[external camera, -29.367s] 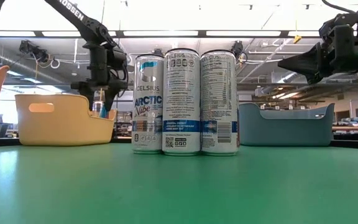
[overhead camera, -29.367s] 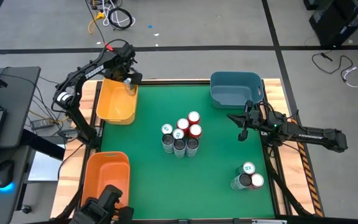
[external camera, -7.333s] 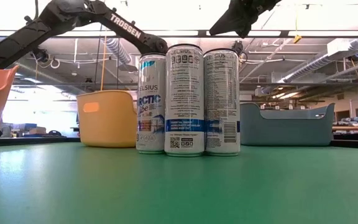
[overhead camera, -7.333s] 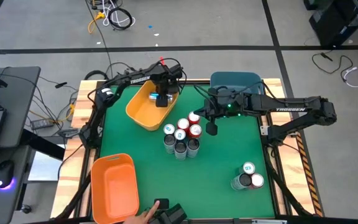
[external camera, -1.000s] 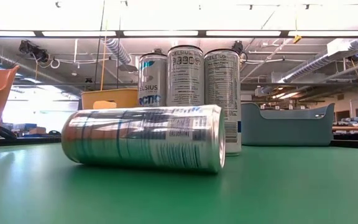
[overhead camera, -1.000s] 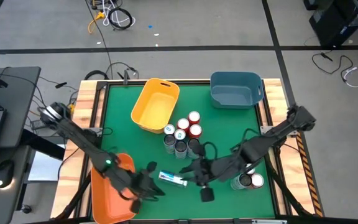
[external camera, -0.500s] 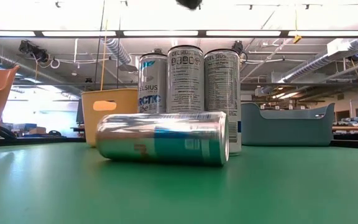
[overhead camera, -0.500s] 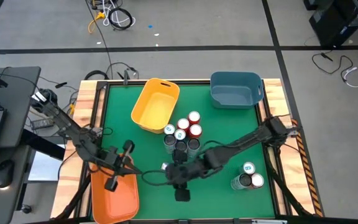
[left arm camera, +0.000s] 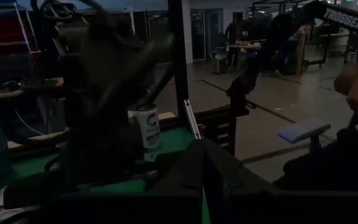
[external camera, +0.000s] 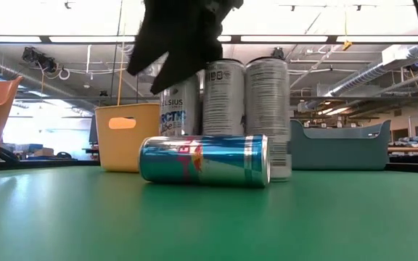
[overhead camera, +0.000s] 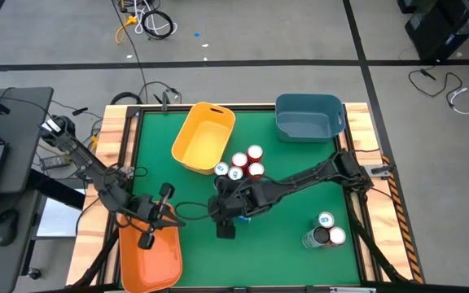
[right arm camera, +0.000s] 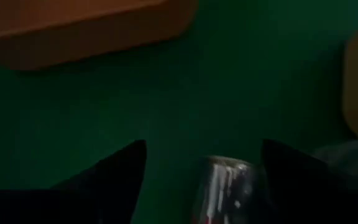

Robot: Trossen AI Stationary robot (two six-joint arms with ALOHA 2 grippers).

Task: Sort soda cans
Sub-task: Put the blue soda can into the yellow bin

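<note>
A blue and silver can [external camera: 203, 161] lies on its side on the green desk [overhead camera: 300, 252], just in front of the cluster of upright cans [overhead camera: 238, 171] near the desk's middle. In the right wrist view its silver end [right arm camera: 225, 180] shows between the two dark fingers [right arm camera: 114, 168], with a gap on each side.

The right gripper [overhead camera: 228, 213] reaches across to hover over this fallen can, jaws spread wide and gripping nothing. The left gripper [overhead camera: 155, 216] waits over the orange bin [overhead camera: 149, 260] at the near left corner, jaws closed and, as far as the dim wrist view lets one judge, empty.

Three more cans [overhead camera: 324, 232] stand together near the right front edge. The yellow bin [overhead camera: 198, 142] sits just beside the central cluster, and the teal bin [overhead camera: 308, 118] is at the far right corner.

The fallen can looks like thin, smooth metal: stiff along its length but easy to dent across the middle, and slick enough to slip. Lying down, it will probably roll if nudged from one side. The safest hold is likely across the round body near mid-length, with both fingers meeting it together and only moderate squeeze. Whether it is full or empty cannot be told. The standing cans close behind could topple if the gripper swings wide.
</note>
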